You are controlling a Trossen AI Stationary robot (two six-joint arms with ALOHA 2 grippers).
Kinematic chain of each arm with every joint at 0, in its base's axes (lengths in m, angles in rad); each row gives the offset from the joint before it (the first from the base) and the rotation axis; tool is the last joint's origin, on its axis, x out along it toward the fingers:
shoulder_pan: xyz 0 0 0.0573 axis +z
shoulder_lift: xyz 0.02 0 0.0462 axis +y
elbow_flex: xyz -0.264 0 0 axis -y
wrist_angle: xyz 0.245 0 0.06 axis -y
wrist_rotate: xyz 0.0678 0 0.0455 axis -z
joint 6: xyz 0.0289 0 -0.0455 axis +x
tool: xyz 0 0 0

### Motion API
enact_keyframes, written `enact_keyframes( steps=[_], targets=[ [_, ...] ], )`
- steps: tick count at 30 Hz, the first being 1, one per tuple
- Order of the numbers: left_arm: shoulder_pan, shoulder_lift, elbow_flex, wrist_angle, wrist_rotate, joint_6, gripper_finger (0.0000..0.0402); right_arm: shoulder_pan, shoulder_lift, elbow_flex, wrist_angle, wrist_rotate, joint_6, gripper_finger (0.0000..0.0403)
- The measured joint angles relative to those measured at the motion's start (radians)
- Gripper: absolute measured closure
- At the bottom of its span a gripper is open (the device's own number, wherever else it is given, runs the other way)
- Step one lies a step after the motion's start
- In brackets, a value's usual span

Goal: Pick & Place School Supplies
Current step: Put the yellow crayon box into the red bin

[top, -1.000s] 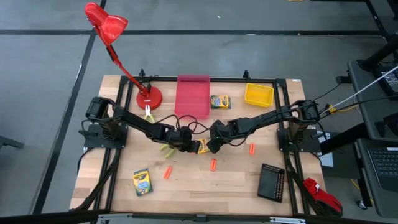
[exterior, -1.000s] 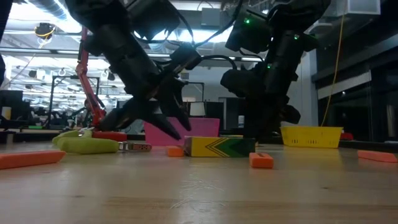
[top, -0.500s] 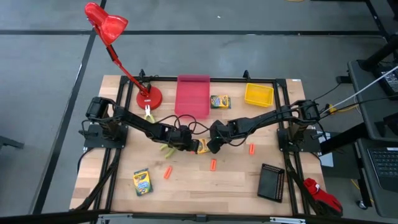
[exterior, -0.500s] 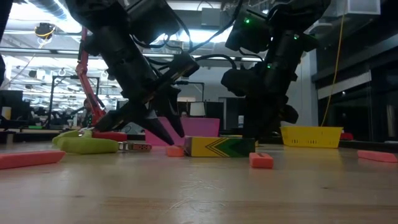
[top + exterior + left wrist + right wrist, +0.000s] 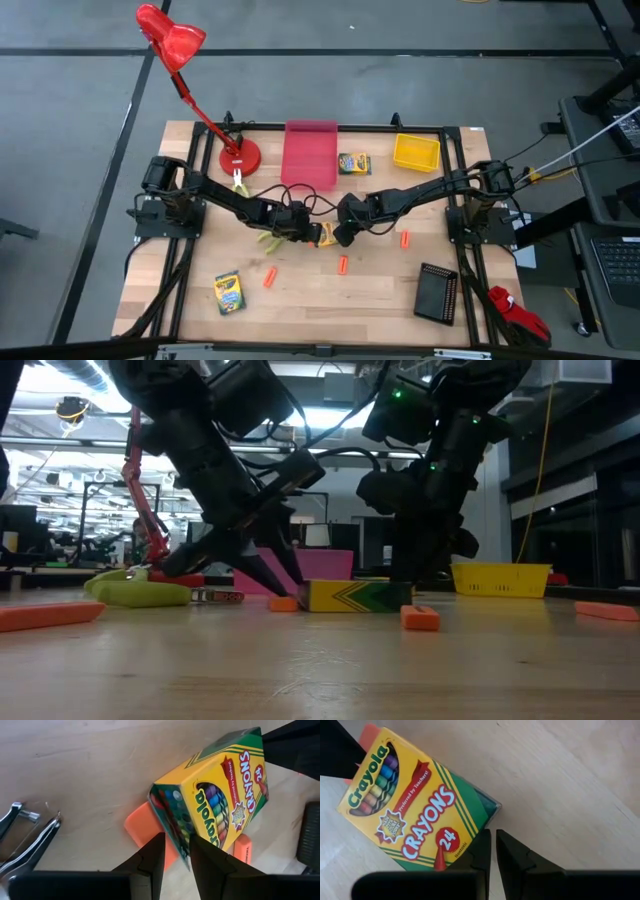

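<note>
1. My left gripper [image 5: 303, 232] sits at centre frame in the high view, low over the wooden table [image 5: 320, 300]. Its fingers [image 5: 152, 855] are partly open, a small gap between the tips, pinching nothing.
2. My right gripper [image 5: 338, 236] sits just right of it, also low. Its fingers [image 5: 482, 851] are almost closed with a narrow slit between them, holding nothing.
3. Between the two grippers lies a Crayola 24-count crayon box [image 5: 323, 235], flat on the table. In the low view it shows just right of centre [image 5: 355, 596], resting on the wood.
4. Left wrist view: the box's near corner [image 5: 215, 805] is just beyond my fingertips. An orange stubby piece [image 5: 147, 827] lies against that end of the box; whether it runs under the box, I cannot tell.
5. Pliers with lime-green handles [image 5: 267, 238] lie just left of the left gripper; metal tips show at the left edge of the left wrist view [image 5: 25, 837].
6. Other supplies, high view: a second crayon box [image 5: 354, 163] upper centre, beside the pink bin [image 5: 310, 153]; a third crayon box [image 5: 229, 293] lower left; orange pieces at lower centre [image 5: 269, 277], [image 5: 342, 265] and right of centre [image 5: 404, 239]. A second pair of pliers [image 5: 238, 180] lies by the red desk lamp's base [image 5: 240, 156].
</note>
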State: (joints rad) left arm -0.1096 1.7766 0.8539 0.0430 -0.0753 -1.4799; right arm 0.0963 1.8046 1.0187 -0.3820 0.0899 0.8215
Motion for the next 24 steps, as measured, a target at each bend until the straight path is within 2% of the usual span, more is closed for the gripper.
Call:
enact_keyframes(
  steps=[24],
  targets=[
    [0.032,0.006,-0.001,0.006,0.007,-0.017,0.0314,-0.001,0.000,-0.001,0.027,0.005,-0.019,0.0371]
  ],
)
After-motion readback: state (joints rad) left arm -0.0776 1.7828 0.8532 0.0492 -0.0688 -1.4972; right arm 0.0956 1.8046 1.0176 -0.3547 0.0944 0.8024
